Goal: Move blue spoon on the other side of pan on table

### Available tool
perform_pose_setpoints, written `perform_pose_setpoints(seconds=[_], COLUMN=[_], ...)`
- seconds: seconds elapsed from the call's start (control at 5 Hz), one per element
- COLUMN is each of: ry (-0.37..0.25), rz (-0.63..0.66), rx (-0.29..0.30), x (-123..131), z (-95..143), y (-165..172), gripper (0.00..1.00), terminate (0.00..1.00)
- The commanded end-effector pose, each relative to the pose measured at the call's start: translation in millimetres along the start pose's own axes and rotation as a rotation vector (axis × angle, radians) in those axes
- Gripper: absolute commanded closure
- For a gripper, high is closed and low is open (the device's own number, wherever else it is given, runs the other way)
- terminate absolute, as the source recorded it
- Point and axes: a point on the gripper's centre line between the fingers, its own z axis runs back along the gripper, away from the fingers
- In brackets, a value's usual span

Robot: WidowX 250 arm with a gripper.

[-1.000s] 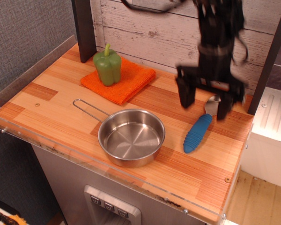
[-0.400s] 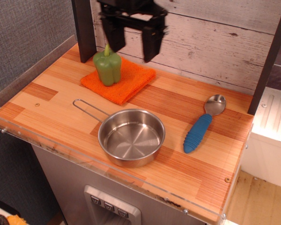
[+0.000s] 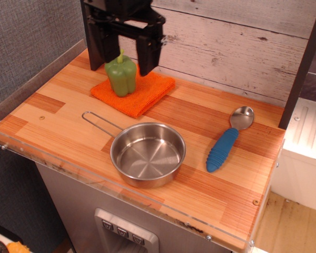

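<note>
The blue spoon lies flat on the table to the right of the pan, metal bowl pointing to the back. The steel pan sits near the front middle, its wire handle pointing left and back. My gripper is at the back left, far from the spoon, hovering over a green pepper. Its jaws are wide open and empty.
A green bell pepper stands on an orange cloth at the back left, between my fingers. A dark post stands behind it and a whitewashed plank wall runs along the back. A clear plastic rim lines the front edge.
My gripper has swung from above the spoon at the right across to the back left, and now hangs a little lower over the pepper. Spoon and pan have not moved.
</note>
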Motion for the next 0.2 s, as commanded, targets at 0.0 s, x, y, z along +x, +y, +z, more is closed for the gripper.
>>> perform_pose_setpoints(seconds=[0.0], ry=[-0.042], rz=[0.005], rx=[0.011], x=[-12.5], z=[16.2], y=[3.3], gripper=[0.0], terminate=[1.0])
